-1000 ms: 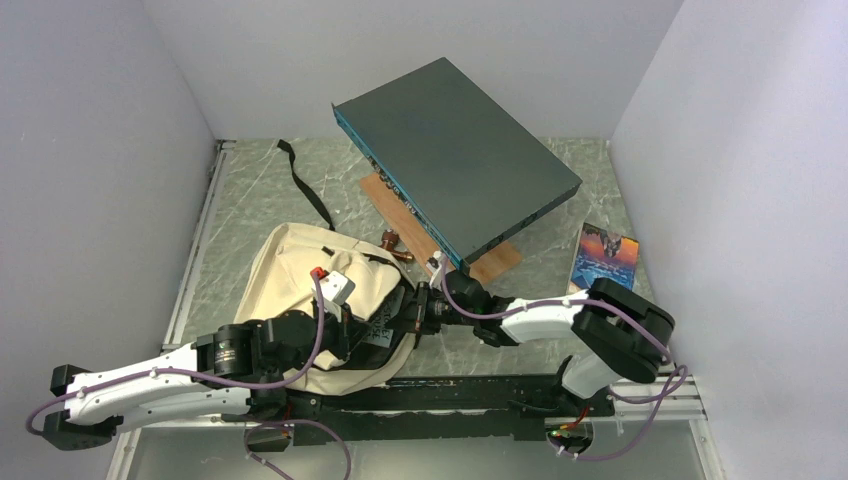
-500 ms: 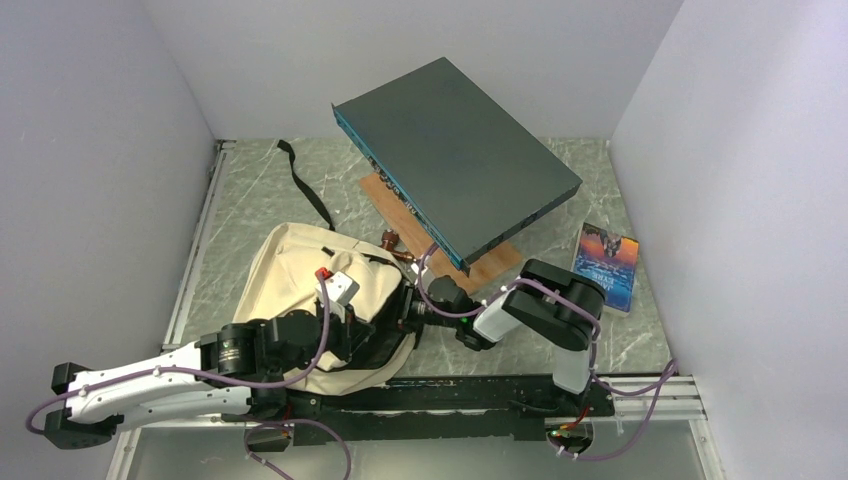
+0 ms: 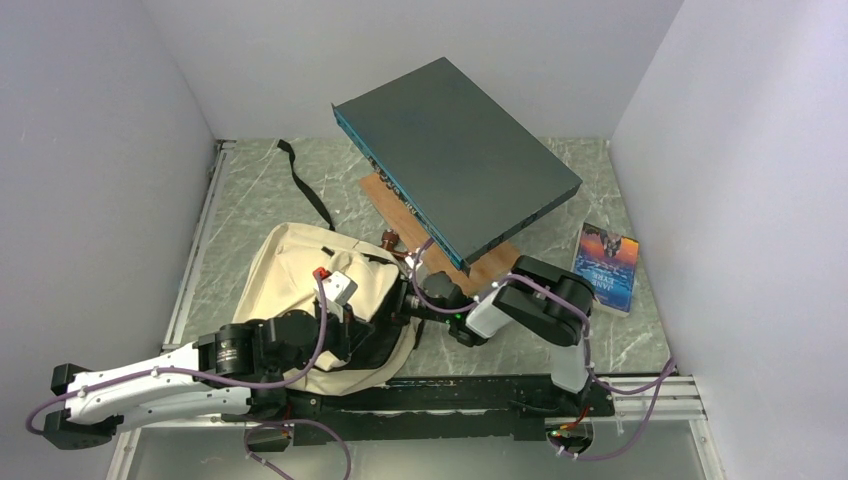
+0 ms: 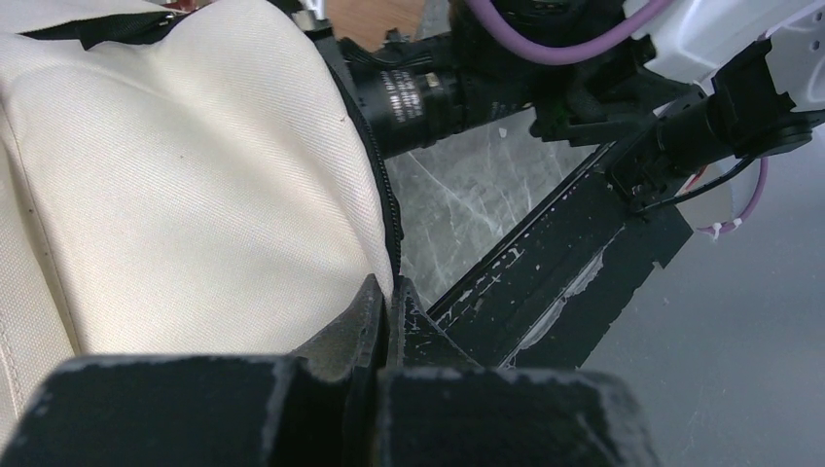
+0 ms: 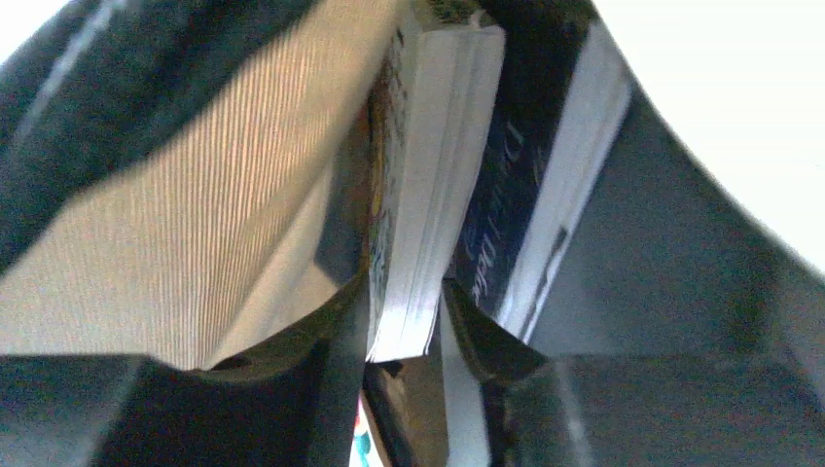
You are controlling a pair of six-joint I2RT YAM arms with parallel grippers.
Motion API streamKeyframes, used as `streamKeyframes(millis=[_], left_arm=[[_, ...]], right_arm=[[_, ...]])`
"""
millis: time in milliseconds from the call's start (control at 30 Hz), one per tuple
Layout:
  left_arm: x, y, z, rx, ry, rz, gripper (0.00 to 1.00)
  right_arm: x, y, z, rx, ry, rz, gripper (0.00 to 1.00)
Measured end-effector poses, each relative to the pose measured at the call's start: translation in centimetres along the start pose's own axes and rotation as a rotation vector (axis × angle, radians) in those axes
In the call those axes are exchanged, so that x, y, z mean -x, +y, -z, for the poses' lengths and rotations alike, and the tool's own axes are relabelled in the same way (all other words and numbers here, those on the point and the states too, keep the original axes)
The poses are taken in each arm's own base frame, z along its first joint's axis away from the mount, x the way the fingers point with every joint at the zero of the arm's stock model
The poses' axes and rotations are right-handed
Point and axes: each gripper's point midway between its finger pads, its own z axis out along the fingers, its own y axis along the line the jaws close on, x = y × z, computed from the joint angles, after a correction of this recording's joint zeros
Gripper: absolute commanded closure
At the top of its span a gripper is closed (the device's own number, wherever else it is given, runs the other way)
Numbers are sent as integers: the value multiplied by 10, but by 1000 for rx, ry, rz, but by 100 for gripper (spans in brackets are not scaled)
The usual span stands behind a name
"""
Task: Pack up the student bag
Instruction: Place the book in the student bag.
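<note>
Writing: pale script on the dark blue book (image 5: pixel 506 214) inside the bag, blurred and not legible. The student bag (image 3: pixel 290 280) lies flat on the table (image 3: pixel 260 190) at 8 o'clock. Its long axis runs 11 to 5 o'clock and its mouth faces 3 o'clock. The left claw (image 4: pixel 386 297) is pinched tight on the bag's zipper edge. The right claw (image 5: pixel 404 304) is inside the mouth, narrowly parted astride a white-paged book (image 5: pixel 428 175); whether it grips cannot be told.

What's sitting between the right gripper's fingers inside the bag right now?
A white-paged book stands between the right gripper's fingers, with a dark blue book beside it, inside the student bag. The right wrist view shows it.
</note>
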Motion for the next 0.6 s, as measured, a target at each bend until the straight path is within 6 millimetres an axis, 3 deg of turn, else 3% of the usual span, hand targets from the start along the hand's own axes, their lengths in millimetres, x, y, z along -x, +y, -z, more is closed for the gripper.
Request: streamKeyframes(millis=[67,233,467,600], left_arm=[[1,0,1,-3,-6,3,100],[4,0,3,-5,-18,7,100],[0,1,-1,8,-3,0,100],[-3,1,-3,16,13,0,98]], right_arm=[[-1,-2,10,-10,-3,-3,53],[-3,-1,57,-23,-19,-5,37],[-2,2,125,-98,-78,42,35],[27,7,170,-201,-262,54,31]])
